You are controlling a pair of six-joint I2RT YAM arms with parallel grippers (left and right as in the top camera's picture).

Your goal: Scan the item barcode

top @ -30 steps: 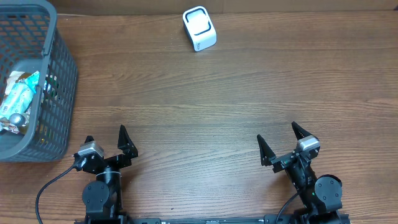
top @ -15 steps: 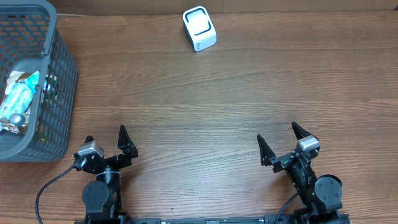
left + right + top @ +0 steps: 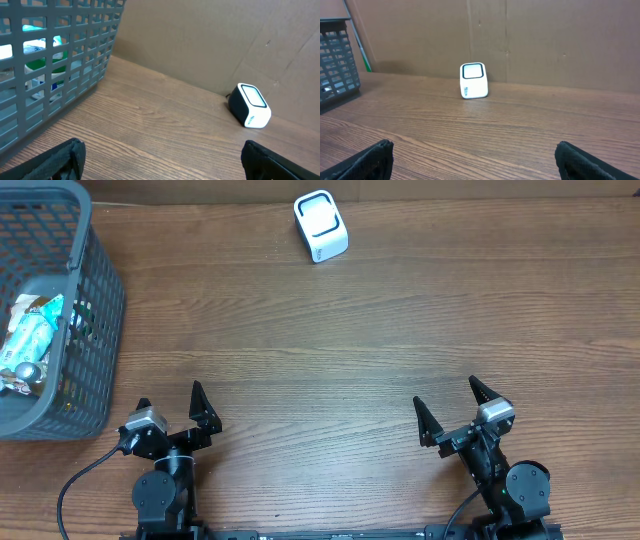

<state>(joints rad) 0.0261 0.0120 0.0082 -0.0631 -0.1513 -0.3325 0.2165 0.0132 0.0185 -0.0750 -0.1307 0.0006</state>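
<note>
**Nothing has moved: both grippers wide, goods in the basket**

Nothing has shifted since the earlier frames; both arms sit where they were, at the near edge of the table (image 3: 330, 350).

From overhead, the left gripper (image 3: 170, 400) and the right gripper (image 3: 446, 393) each stand with fingers spread far apart, holding nothing. A grey basket (image 3: 103, 300) occupies the far left corner. The packets (image 3: 28, 338) lie on its floor, well apart from both grippers. Their wrappers are too small to read, so no barcode can be made out. A white scanner (image 3: 321, 226) sits at the far edge, well apart from the basket.

The left wrist view shows the basket's mesh wall (image 3: 75, 60) on the left, with green and white packaging (image 3: 46, 62) behind it. The scanner (image 3: 250, 105) stands to the right. Two dark fingers (image 3: 60, 160) frame the lower corners, with bare wood between them.

The right wrist view faces the scanner (image 3: 473, 80), its dark-rimmed face toward the camera. The basket's corner (image 3: 337, 60) shows at the left edge. The fingers (image 3: 592, 160) stand wide, with nothing between them.
</note>
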